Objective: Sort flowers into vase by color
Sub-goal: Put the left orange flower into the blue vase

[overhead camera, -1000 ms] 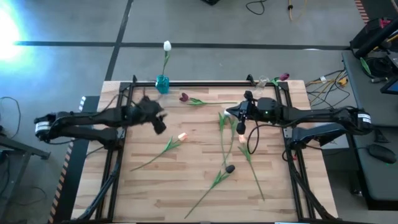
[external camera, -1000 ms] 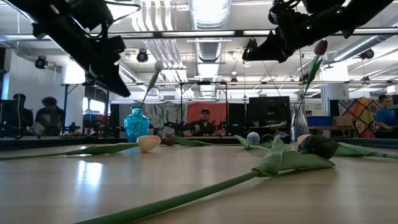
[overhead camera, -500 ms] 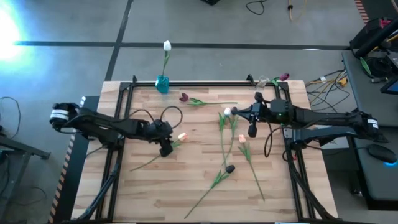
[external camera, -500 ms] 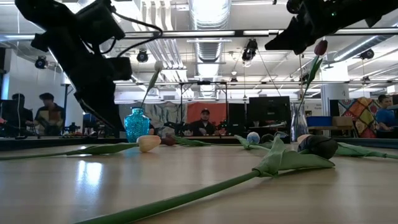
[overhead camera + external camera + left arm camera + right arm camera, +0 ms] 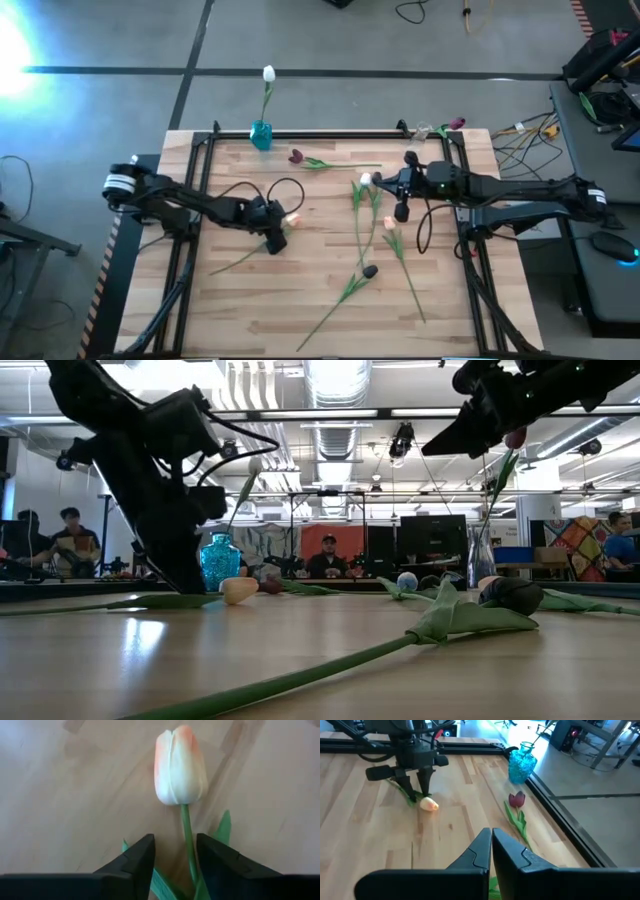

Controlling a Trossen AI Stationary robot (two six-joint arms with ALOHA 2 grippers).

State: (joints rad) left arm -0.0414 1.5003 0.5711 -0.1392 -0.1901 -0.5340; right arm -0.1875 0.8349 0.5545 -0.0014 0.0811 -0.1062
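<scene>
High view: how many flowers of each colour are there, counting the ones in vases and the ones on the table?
White tulips: 2
Peach tulips: 2
Dark red tulips: 2
Black tulip: 1
Total: 7 heads that can be made out

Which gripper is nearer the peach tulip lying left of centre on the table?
Left. The left gripper is down at the peach tulip, open astride its stem just below the head. The right gripper hangs shut well off to the right.

Bare wood left of peach tulip (image 5: 292, 218); right half crowded by scattered flowers (image 5: 368, 215), blue vase (image 5: 261, 134) at far edge
</scene>
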